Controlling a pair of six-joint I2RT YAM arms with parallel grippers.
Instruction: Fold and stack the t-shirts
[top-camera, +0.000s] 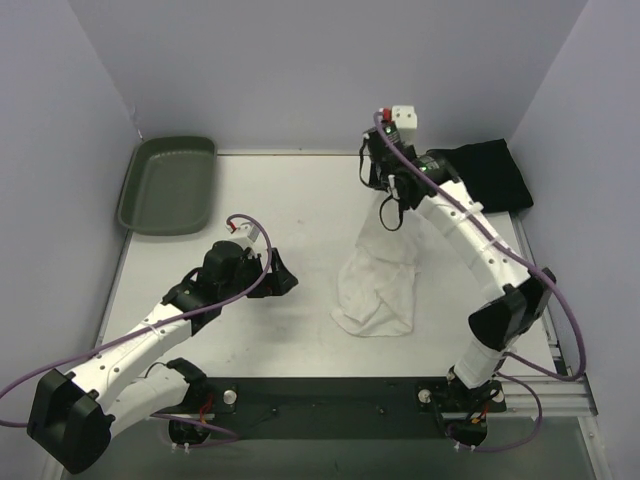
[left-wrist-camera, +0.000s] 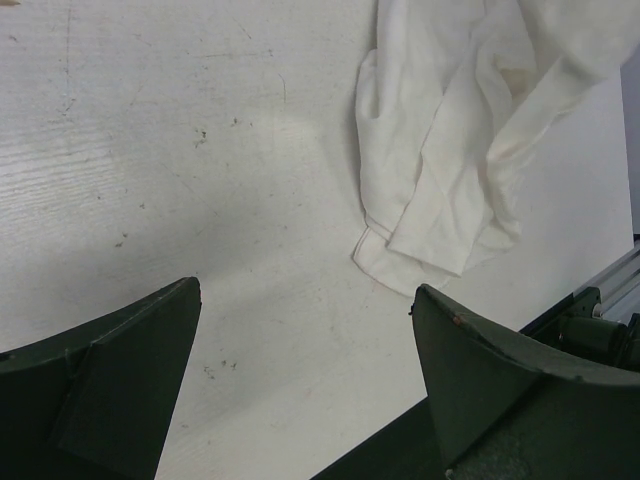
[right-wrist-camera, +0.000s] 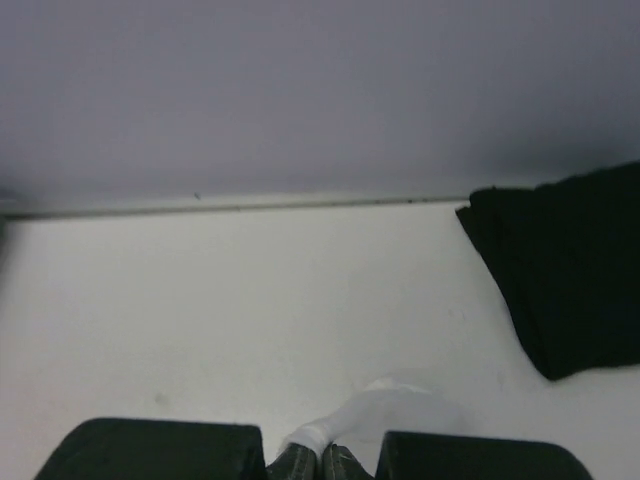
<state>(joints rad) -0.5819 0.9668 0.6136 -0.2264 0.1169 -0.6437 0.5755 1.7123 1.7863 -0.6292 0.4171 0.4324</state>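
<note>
Dangling white t-shirt (top-camera: 378, 282), edge pinched

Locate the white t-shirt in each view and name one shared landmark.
Top external: white t-shirt right of centre, hanging from the right hand to a heap on the table.
Left wrist: upper right, crumpled on the table.
Right wrist: bottom centre, pinched in the right hand.
Shared landmark: the table.
</note>
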